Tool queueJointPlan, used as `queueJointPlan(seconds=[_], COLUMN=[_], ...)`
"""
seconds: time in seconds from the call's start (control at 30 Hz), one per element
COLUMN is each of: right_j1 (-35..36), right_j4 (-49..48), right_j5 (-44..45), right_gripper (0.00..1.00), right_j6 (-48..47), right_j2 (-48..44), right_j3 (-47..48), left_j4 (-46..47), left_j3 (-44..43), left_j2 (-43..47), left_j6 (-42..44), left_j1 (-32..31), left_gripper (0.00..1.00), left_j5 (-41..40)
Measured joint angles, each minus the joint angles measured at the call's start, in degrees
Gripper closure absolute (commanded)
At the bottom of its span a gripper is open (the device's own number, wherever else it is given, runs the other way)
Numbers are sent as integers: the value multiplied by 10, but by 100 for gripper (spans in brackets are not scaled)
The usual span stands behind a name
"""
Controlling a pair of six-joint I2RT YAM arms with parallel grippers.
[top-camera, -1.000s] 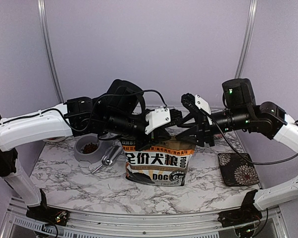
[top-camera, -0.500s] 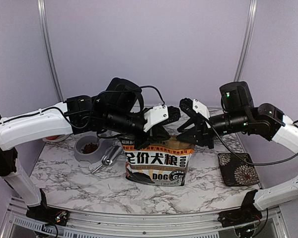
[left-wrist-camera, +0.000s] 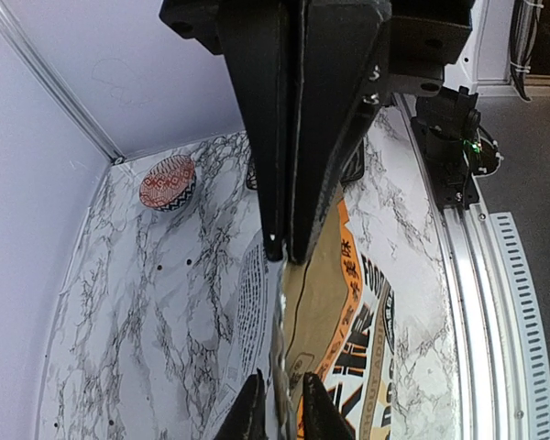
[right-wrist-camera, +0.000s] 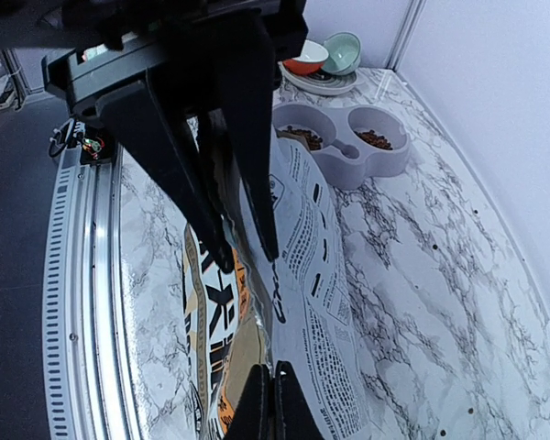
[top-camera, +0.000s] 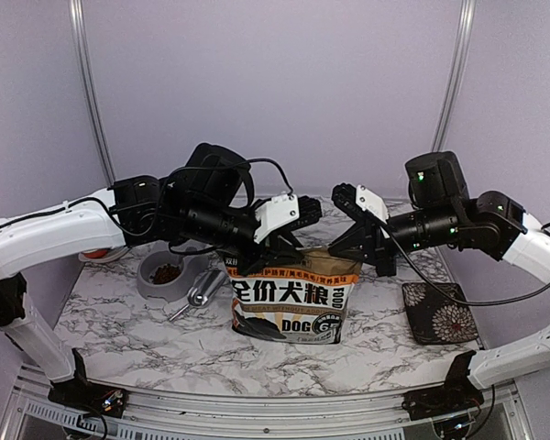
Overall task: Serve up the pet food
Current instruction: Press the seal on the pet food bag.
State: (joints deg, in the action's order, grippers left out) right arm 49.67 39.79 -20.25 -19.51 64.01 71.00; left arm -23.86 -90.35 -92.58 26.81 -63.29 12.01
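Observation:
The brown-and-white dog-food bag (top-camera: 289, 302) stands upright mid-table. My left gripper (top-camera: 284, 249) is opening around the left part of its top edge; in the left wrist view (left-wrist-camera: 284, 412) the seam runs between my fingertips. My right gripper (top-camera: 371, 261) is shut on the right end of the same edge, also seen in the right wrist view (right-wrist-camera: 270, 403). The pet food (top-camera: 168, 272), small reddish-brown kibble, lies in a grey double bowl (top-camera: 151, 286) left of the bag. The kibble (right-wrist-camera: 376, 139) also shows in both wells in the right wrist view.
A metal scoop (top-camera: 200, 291) lies between the grey bowl and the bag. A dark flowered mat (top-camera: 437, 312) lies at the right. A red-patterned small bowl (left-wrist-camera: 168, 181) sits by the far wall. Stacked bowls (right-wrist-camera: 325, 57) stand on a plate in the far left corner.
My left gripper has moved left along the bag's top edge, away from the right gripper. The gap between the two grippers has widened. The right gripper has shifted only slightly.

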Motion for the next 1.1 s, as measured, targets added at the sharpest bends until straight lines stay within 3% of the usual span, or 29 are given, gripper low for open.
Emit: queueJointPlan(seconds=[0.37, 0.47, 0.53, 0.67, 0.87, 1.1], right_j1=[0, 0, 0, 0, 0, 0], right_j4=[3, 4, 7, 8, 10, 16], right_j5=[-2, -3, -5, -12, -13, -17], right_gripper=[100, 90, 76, 62, 62, 70], right_j6=[-2, -3, -3, -7, -12, -20], right_j2=[-3, -3, -3, 2, 36, 73], right_j3=[0, 0, 1, 8, 31, 60], left_j4=[-19, -19, -19, -17, -17, -17], left_j3=[57, 58, 58, 58, 58, 58], left_j2=[70, 70, 70, 66, 66, 66], left_j6=[22, 24, 29, 26, 24, 16], left_j1=[30, 30, 30, 30, 30, 34], left_gripper=[83, 93, 98, 100, 100, 100], left_j5=[-2, 0, 1, 6, 8, 11])
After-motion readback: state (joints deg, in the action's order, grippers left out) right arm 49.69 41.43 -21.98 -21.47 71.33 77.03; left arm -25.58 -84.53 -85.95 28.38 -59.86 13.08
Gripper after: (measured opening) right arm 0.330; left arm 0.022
